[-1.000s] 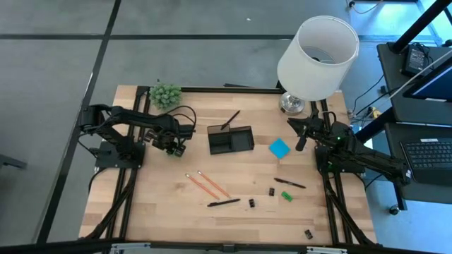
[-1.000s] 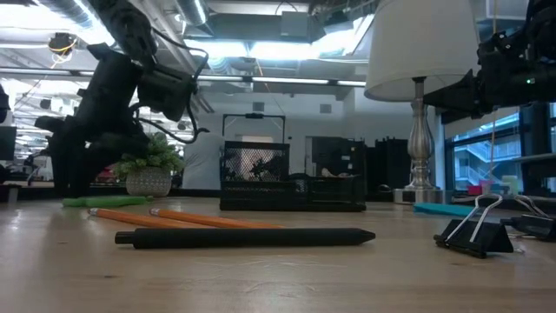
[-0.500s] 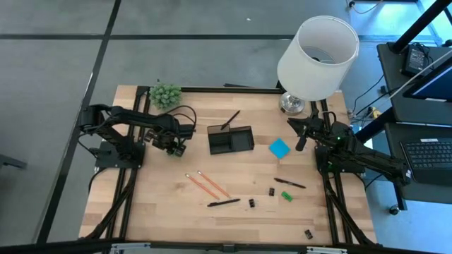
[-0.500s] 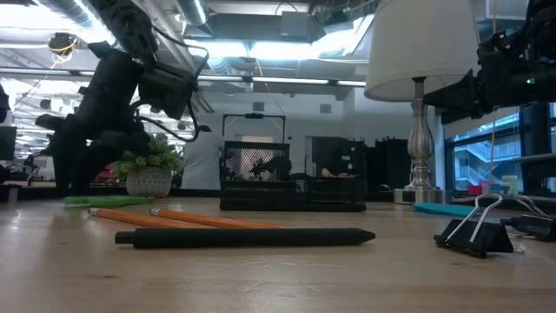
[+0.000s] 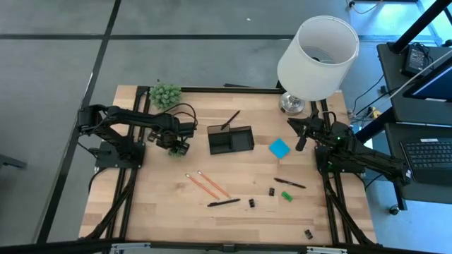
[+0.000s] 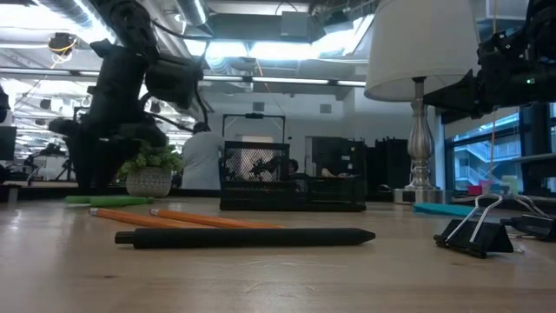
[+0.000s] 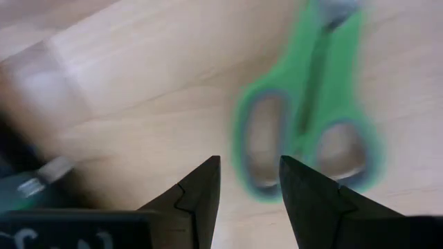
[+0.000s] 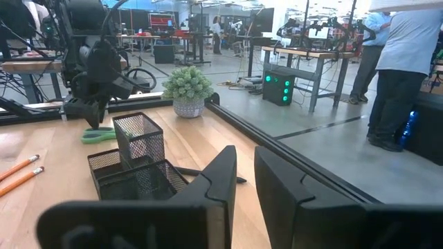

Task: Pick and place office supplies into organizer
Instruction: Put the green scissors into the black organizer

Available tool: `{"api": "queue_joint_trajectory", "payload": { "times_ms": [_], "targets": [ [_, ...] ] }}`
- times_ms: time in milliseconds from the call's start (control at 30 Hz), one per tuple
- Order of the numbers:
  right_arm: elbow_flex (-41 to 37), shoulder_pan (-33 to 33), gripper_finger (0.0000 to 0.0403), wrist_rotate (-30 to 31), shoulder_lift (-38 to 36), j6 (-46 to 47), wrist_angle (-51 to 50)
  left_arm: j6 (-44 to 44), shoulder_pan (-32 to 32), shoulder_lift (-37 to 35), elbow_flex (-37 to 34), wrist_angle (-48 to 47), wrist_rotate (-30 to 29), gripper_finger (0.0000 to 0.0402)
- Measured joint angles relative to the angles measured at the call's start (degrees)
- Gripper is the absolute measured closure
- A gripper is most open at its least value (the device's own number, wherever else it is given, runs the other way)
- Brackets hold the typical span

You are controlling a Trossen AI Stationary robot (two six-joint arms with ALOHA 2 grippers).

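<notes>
high view shows the left gripper (image 5: 178,146) hanging over the table's left part, just left of the black mesh organizer (image 5: 230,139) and near the green potted plant (image 5: 164,94). left wrist view looks straight down past its two fingers (image 7: 201,197), which stand apart with bare wood between them and grip nothing; the green-handled scissors (image 7: 309,121) lie flat on the wood right below, handle loops nearest the fingertips. in the right wrist view those scissors show beside the organizer's taller mesh cup, under the left arm.

right gripper (image 5: 300,144) hangs near the lamp (image 5: 316,60) base, beside the blue sticky-note pad (image 5: 280,148). its fingers (image 8: 223,180) stand close together with a narrow gap and nothing between them.

a black pen (image 5: 230,120) lies on the table behind the organizer. two orange pencils (image 5: 206,185) lie side by side in front of the organizer, a second black pen (image 5: 223,203) just beyond them toward the near edge. another pen (image 5: 289,183), a small green piece (image 5: 287,195) and small black binder clips (image 5: 252,203) lie scattered on the right half. people stand in the room behind the table.
</notes>
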Motion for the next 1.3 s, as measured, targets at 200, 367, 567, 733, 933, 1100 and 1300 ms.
{"api": "queue_joint_trajectory", "payload": {
  "times_ms": [200,367,567,733,933,1100,1300],
  "targets": [
    [0.00,0.01,0.0345,0.01,0.00,-0.03,0.00,0.02,-0.09,0.50,-0.34,0.22,0.46,0.0258],
    [0.00,0.01,0.0345,0.01,0.00,-0.01,0.00,0.08,-0.09,0.57,-0.48,0.01,0.57,0.0258],
    [0.02,0.02,0.0345,0.02,0.00,0.02,0.00,1.16,-0.09,0.57,-0.48,-0.62,1.03,0.0258],
    [0.00,0.00,0.0345,0.00,0.00,0.08,0.00,1.19,-0.09,0.57,-0.48,-3.52,1.13,0.0258],
    [0.00,0.02,0.0345,0.00,0.00,0.02,0.00,0.57,-0.09,0.57,-0.48,-2.60,0.90,0.0258],
    [0.00,0.01,0.0345,0.00,-0.01,0.00,0.00,0.09,-0.09,0.57,-0.48,-1.09,0.90,0.0258],
    [0.00,0.00,0.0345,0.00,0.00,0.06,0.00,0.10,-0.09,0.57,-0.48,-1.35,0.59,0.0258]
  ]
}}
